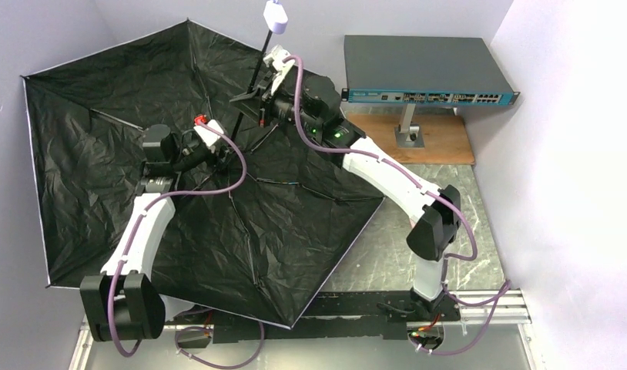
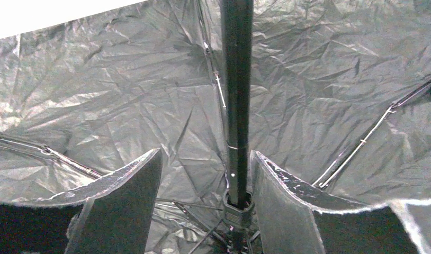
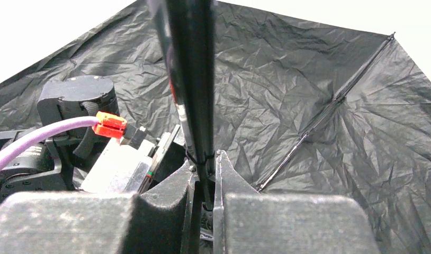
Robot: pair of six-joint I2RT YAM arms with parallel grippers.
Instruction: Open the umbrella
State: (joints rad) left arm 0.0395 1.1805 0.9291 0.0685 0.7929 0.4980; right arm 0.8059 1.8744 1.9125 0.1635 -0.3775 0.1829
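The umbrella lies spread wide with its black lining facing up, covering the left half of the table. Its thin black shaft rises to the pale lilac handle. My right gripper is shut on the shaft partway up, both fingers pressed against it. Lower down, my left gripper stands open astride the shaft, just above the black runner. The shaft runs close to the right finger, with a wide gap to the left finger.
A dark network switch sits on a metal stand over a wooden board at the back right. Bare grey table shows to the right of the canopy. Pale walls enclose the left, back and right.
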